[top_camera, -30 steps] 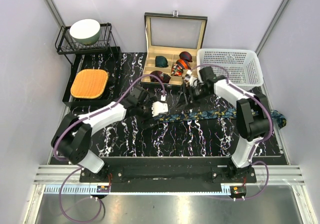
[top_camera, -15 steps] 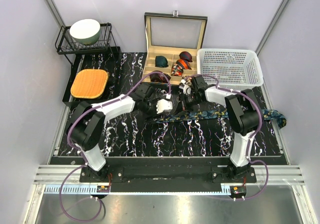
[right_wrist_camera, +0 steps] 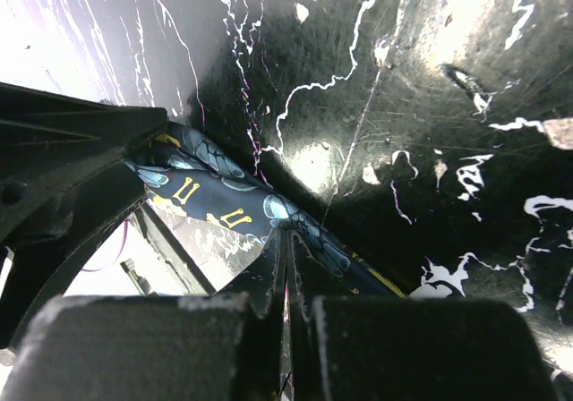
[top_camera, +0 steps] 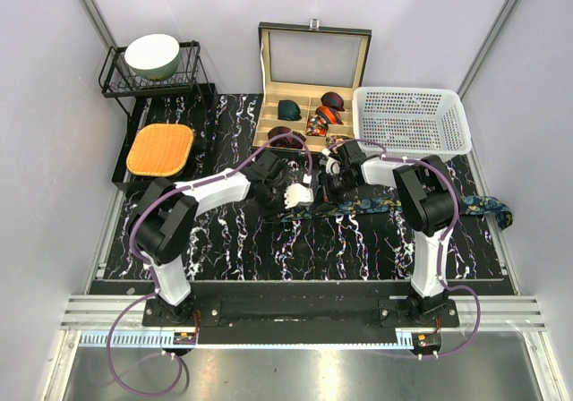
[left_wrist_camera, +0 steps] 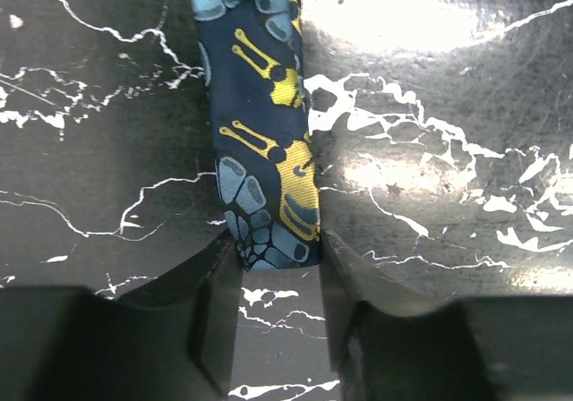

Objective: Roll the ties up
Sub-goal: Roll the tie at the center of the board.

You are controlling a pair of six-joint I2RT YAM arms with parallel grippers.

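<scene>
Left pincer (left_wrist_camera: 273, 260): jaws part open, one finger each side of navy tie (left_wrist_camera: 264, 150) tip; firm grip not confirmed
Right pincer (right_wrist_camera: 286, 240): jaws closed together, tips pinching same tie a little further along strip
Tie: flat on black marbled tabletop (top_camera: 260, 249), stretched from centre to right edge
Both pincers at tie's left end, just in front of open case (top_camera: 265, 88) holding coiled ties (top_camera: 288, 109)
White basket (top_camera: 412, 123) right of case
</scene>
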